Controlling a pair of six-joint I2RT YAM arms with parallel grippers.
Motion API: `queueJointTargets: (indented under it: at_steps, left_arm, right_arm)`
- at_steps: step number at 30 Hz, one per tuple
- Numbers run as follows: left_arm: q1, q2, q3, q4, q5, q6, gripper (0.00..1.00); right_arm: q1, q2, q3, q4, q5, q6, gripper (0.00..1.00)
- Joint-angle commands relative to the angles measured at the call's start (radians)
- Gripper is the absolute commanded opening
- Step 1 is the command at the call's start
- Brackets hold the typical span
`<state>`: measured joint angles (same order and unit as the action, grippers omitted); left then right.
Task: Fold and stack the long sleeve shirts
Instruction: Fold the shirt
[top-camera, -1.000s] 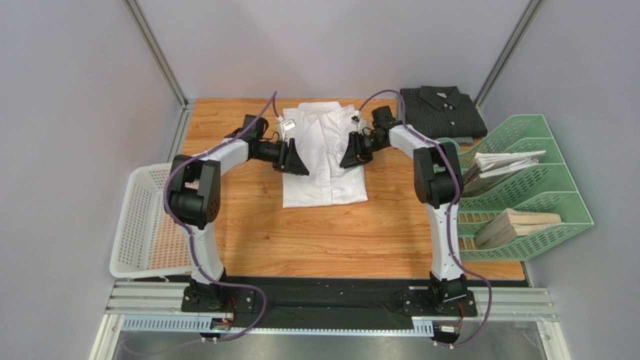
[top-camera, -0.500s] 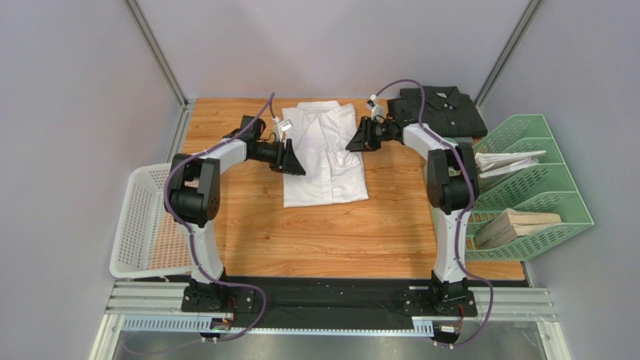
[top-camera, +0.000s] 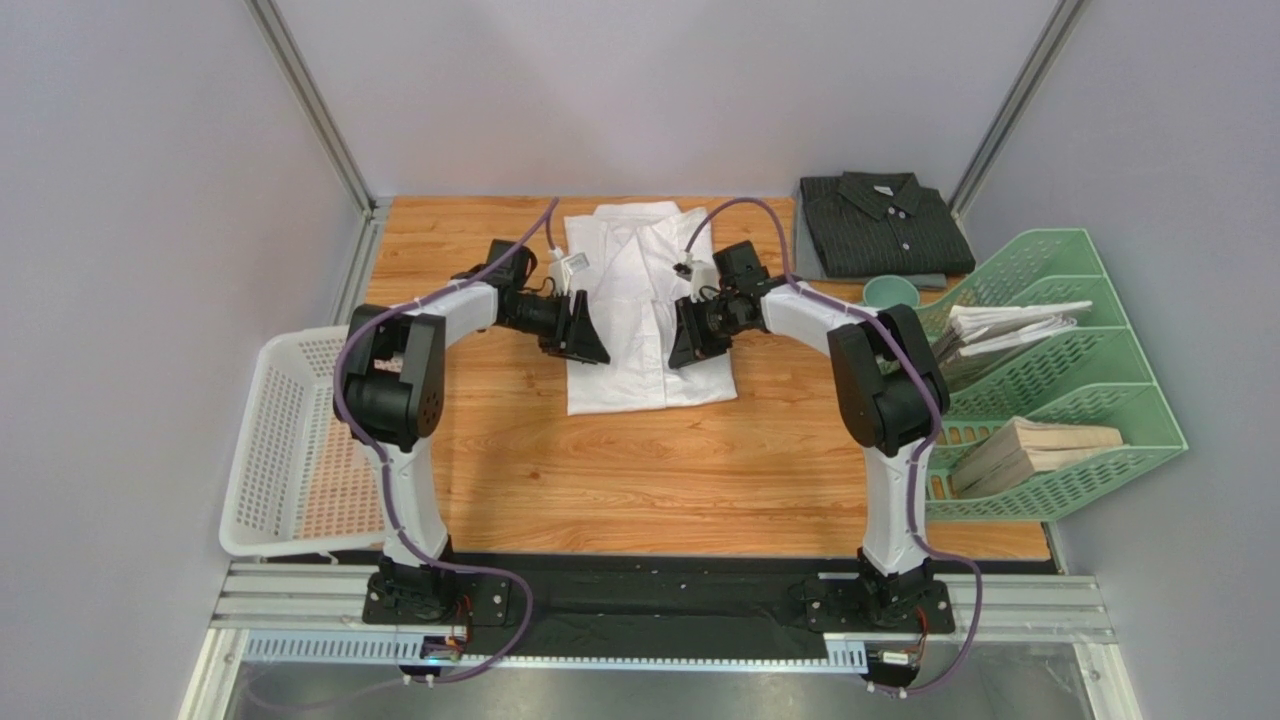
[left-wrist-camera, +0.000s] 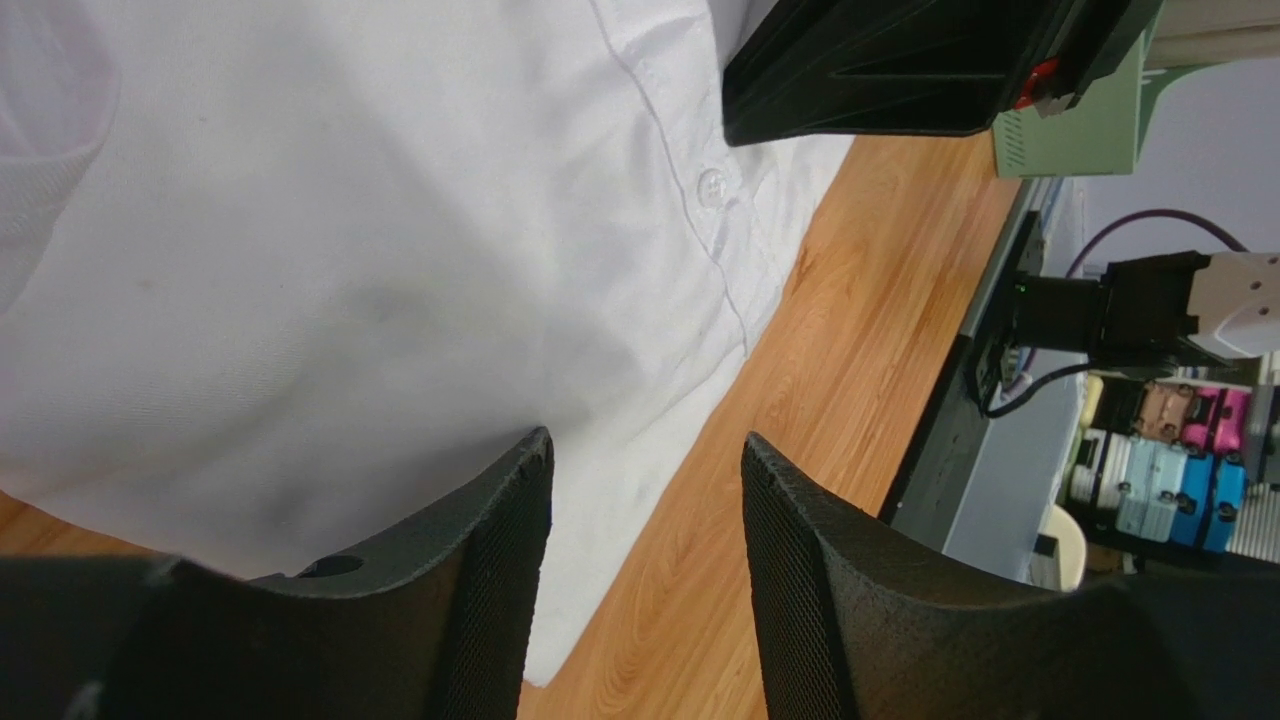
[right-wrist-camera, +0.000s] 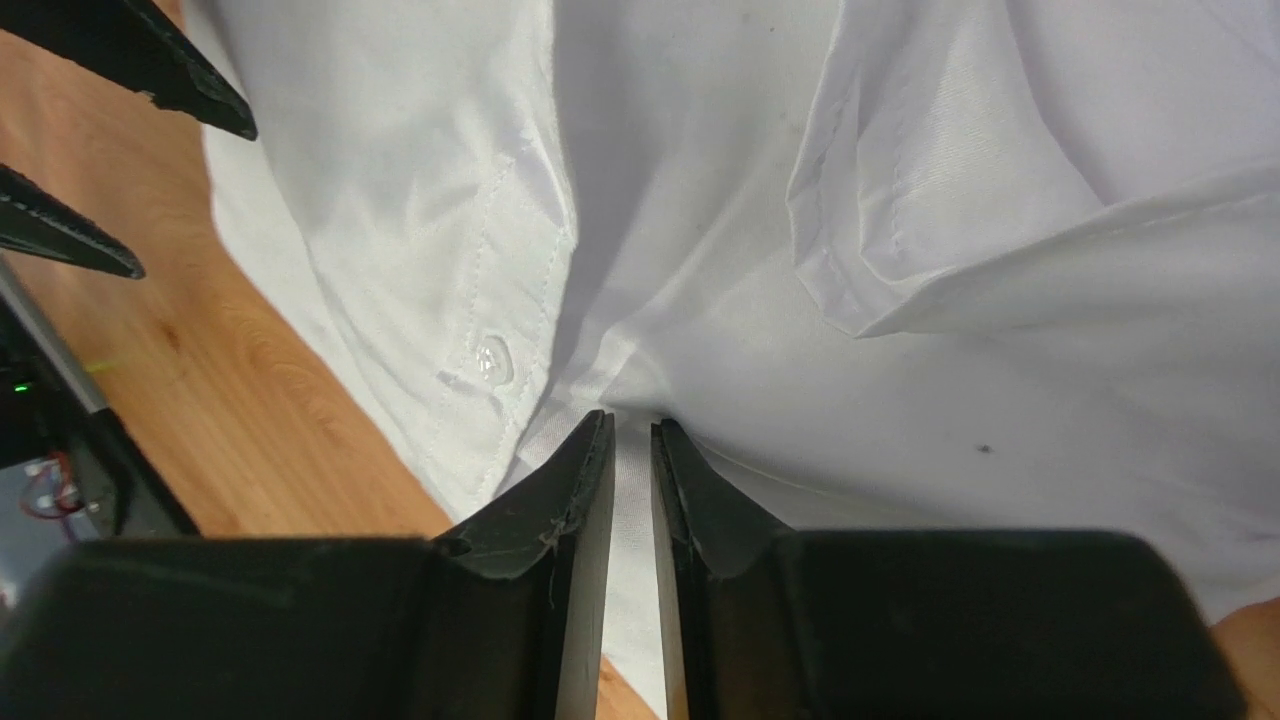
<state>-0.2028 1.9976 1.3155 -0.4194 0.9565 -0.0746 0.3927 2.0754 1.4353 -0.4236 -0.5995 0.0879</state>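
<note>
The white shirt (top-camera: 649, 368) lies folded in the middle of the far part of the bench (top-camera: 601, 480), collar toward the back wall and the button strip running down its front. The dark striped shirt (top-camera: 879, 225) lies folded at the far right corner of the bench, well apart from the white one.

The left pincer (top-camera: 583, 333) hangs over the left edge of the white shirt. In the left wrist view its two fingers stand clearly apart, and the shirt hem and bare wood show between them; they hold nothing.

The right pincer (top-camera: 684, 333) is over the right half of the same shirt, facing the left one across the button strip. In the right wrist view its fingers are almost together, with only a thin slit between them. The tips are down at the cloth, beside a button (right-wrist-camera: 489, 357), and creases run toward them. Whether they pinch a fold, I cannot tell.

A white mesh basket (top-camera: 293, 450) sits at the left edge of the bench, and green trays (top-camera: 1082, 375) with papers stand at the right.
</note>
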Motion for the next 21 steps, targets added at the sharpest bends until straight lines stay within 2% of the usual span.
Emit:
queueJointTargets:
  at_steps: [1, 13, 21]
  left_arm:
    - [-0.004, 0.043, 0.036, -0.065, -0.036, 0.045, 0.56]
    - [-0.004, 0.095, 0.079, -0.124, -0.11, 0.073, 0.56]
    - [-0.006, 0.096, 0.079, -0.127, -0.107, 0.073, 0.56]
  right_arm:
    - [0.009, 0.029, 0.069, 0.031, 0.179, -0.06, 0.21]
    - [0.009, 0.141, 0.26, 0.026, 0.351, -0.115, 0.22]
    - [-0.006, 0.118, 0.313, 0.149, 0.469, -0.126, 0.24]
